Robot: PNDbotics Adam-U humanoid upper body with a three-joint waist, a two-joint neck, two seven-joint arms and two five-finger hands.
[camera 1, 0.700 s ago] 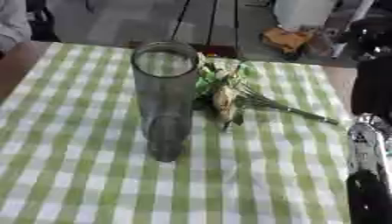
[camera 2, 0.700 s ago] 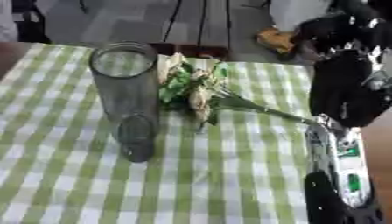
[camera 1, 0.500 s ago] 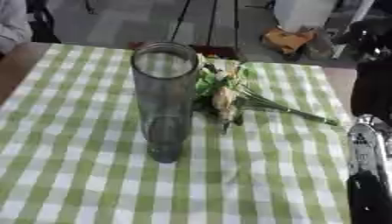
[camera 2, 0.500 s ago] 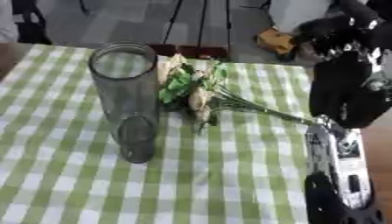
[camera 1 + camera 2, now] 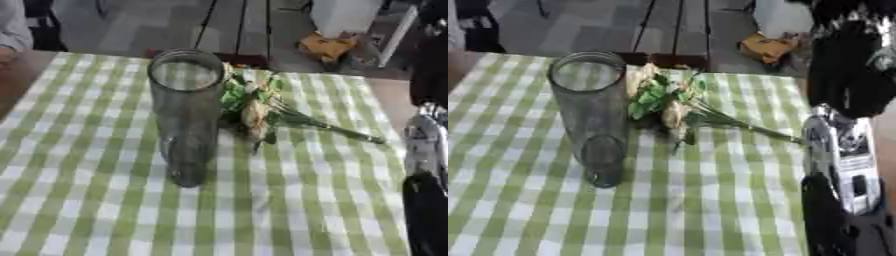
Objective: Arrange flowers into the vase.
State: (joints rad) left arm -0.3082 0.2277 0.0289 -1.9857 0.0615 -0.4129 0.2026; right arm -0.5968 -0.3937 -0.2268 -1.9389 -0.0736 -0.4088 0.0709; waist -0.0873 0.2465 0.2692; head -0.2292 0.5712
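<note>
- The right arm (image 5: 842,165) was seen at the near right edge, silver and black, raised beside the table; its hand could not be made out, so the finger state could not be told, and nothing was seen held.
- The left hand was not shown in either view.
- A green-and-white checked cloth (image 5: 79,200) was spread over the table, probably as a plain work surface.
- The clear glass vase (image 5: 185,112) was stood upright near the middle, mouth up and empty, likely placed ready to receive stems.
- The flowers (image 5: 254,107) were laid flat just behind and right of the vase, blooms close against the glass, the stems (image 5: 337,131) trailing right toward the arm, judged convenient for a right-hand pickup.
- No flower was yet in the vase; the task was judged unstarted.
</note>
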